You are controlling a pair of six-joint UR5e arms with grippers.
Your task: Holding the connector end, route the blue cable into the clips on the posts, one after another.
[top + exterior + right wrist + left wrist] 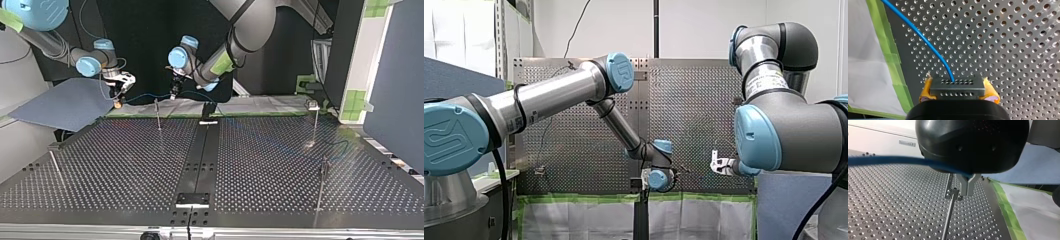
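In the right wrist view my right gripper (958, 96) is shut, its yellow pads (991, 91) clamping a black connector (957, 87). The blue cable (923, 37) leaves the connector and runs ahead over the perforated table. In the left wrist view my left gripper (961, 177) is shut on the blue cable (885, 160), directly above a thin post with a clip (951, 197). In the top view the right gripper (119, 92) is at the far left. The left gripper (175, 90) hangs beside a post (158, 114), with the cable (147, 96) strung between the two grippers.
More posts stand on the table at the top view's right (316, 122), near right (322, 185) and near left (55, 165). Green tape (891, 58) and white sheeting edge the table's far side. A grey-blue panel (65, 102) lies at the far left.
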